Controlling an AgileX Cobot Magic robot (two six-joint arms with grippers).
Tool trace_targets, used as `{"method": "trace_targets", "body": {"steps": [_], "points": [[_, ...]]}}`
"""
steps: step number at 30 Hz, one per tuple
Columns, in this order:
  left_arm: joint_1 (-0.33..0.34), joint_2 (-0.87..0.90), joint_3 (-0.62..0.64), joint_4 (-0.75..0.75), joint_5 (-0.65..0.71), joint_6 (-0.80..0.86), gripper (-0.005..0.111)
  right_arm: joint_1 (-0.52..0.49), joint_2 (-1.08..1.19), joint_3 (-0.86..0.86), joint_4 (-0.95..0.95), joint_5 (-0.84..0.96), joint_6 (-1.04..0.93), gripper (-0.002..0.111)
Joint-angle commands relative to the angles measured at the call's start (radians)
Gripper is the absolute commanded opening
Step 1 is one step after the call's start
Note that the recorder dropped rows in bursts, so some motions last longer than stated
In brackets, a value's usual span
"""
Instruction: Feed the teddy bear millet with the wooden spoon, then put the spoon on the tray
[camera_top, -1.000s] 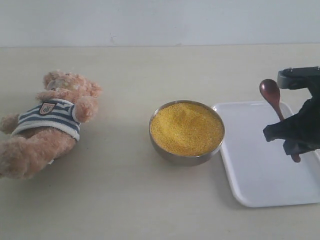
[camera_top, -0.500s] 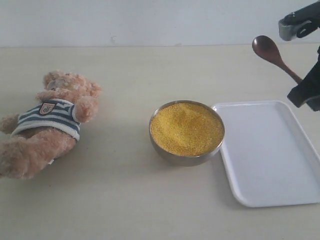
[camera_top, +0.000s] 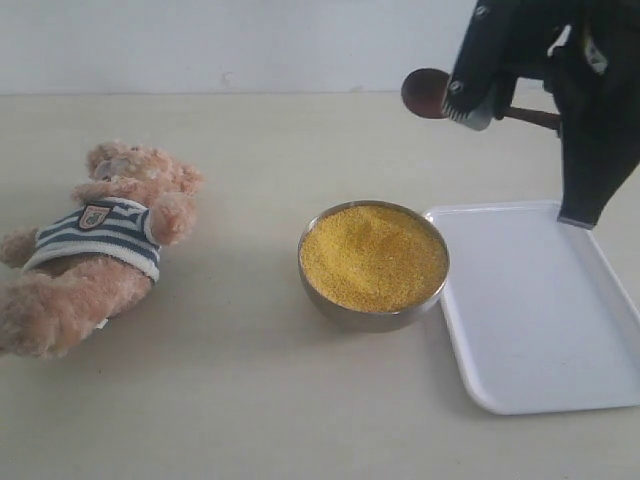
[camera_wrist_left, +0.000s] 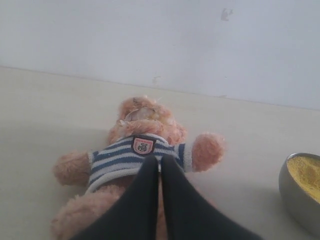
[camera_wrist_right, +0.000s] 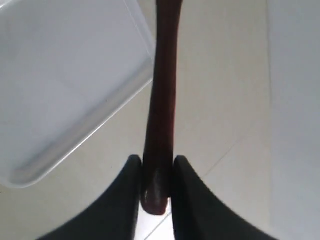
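Note:
The teddy bear lies on its back at the table's left, striped shirt and badge up. My left gripper is shut and empty, held in front of the teddy bear; the exterior view does not show it. A steel bowl full of millet stands mid-table. My right gripper is shut on the handle of the wooden spoon, held high behind the bowl and the tray, its oval bowl pointing left. In the right wrist view the spoon sits between the right gripper's jaws, above the tray's corner.
The right arm's black body and wrist housing hang over the tray's far edge. A pale wall closes the back of the table. The steel bowl touches the tray's left rim.
My right gripper has lifted the spoon off the tray, risen, and swung left and back; the spoon now lies nearly level high above the table. The bear, bowl and tray have not moved.

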Motion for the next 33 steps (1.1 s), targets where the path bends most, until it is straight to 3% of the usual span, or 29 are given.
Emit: {"method": "trace_targets", "body": {"steps": [1,7,19,33], "points": [[-0.006,-0.004,-0.001,-0.01,-0.002,0.005,0.004,0.085,0.082,-0.007,-0.129,0.004,0.01,-0.001],[-0.006,-0.004,-0.001,-0.01,-0.002,0.005,0.004,0.134,0.214,-0.007,-0.289,0.004,0.008,-0.001],[-0.006,-0.004,-0.001,-0.01,0.001,0.005,0.004,0.152,0.225,0.003,-0.192,0.004,-0.042,-0.001],[-0.006,-0.004,-0.001,-0.01,0.001,0.005,0.004,0.152,0.225,0.149,-0.221,0.004,0.016,-0.001]]}}
